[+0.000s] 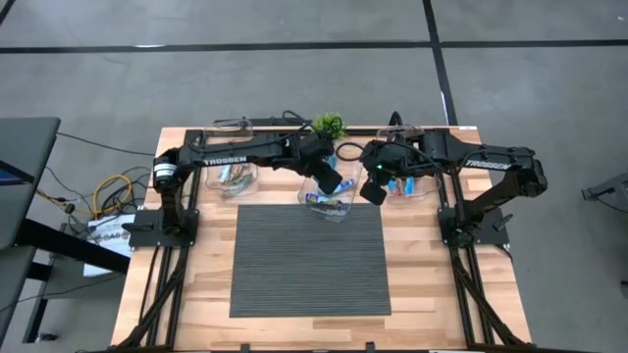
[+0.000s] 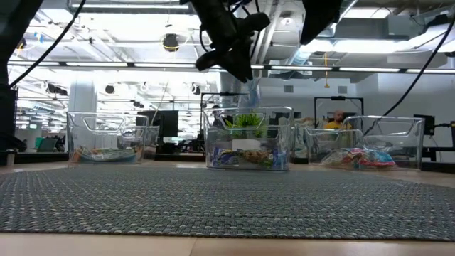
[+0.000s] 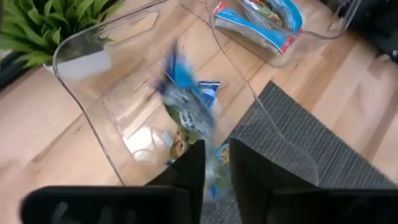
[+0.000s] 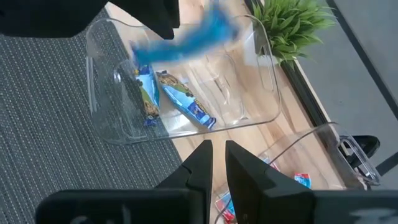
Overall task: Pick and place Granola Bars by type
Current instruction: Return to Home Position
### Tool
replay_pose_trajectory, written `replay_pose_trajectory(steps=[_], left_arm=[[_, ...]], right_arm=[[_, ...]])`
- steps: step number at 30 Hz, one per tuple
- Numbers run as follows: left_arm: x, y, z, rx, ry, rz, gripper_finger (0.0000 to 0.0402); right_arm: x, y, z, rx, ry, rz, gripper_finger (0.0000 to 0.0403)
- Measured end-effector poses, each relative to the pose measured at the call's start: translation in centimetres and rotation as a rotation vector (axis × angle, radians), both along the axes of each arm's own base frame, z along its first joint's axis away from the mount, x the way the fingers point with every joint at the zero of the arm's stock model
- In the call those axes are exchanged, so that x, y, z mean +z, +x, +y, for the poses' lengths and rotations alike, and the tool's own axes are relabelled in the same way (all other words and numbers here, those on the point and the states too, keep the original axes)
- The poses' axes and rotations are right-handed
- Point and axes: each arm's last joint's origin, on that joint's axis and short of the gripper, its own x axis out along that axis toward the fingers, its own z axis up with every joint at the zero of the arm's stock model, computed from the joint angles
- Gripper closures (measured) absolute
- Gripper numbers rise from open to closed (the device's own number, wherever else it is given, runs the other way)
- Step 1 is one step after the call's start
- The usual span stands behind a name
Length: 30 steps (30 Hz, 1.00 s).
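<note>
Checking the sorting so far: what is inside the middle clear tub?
The middle tub holds two blue-and-white granola bars lying on its floor. The left gripper has just let go of a blue bar above it. Glare may hide anything more.

L pincer (image 1: 331,182) opening, R pincer (image 1: 372,189) closed.

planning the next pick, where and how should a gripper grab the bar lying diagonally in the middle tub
Judging from the right wrist view, grip the blue-and-brown bar across its narrow middle, coming straight down through the middle tub's open top: it lies flat on the floor, walls blocking side approaches.
</note>
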Motion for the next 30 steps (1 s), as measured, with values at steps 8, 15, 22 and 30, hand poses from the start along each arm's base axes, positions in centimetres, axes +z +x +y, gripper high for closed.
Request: replay_pose_trajectory(steps=[8, 15, 22, 30], left_arm=[[0.0, -0.2, 0.7, -0.023, 0.037, 0.016, 0.0256], [0.1, 0.1, -0.7, -0.107, 0.115, 0.045, 0.0238], [1.7, -0.1, -4.6, -0.212, 0.173, 0.004, 0.0241], [2.9, -0.2, -7.8, -0.192, 0.206, -0.069, 0.0242]], right_arm=[[0.0, 0.0, -0.2, -0.025, 0.008, -0.008, 0.0365], [0.4, -1.7, 1.5, 0.151, 0.026, -0.039, 0.0365], [-2.1, -7.4, 3.2, 0.328, 0.192, -0.426, 0.0365], [-7.6, -11.4, 4.8, 0.442, 0.334, -0.744, 0.0365]])
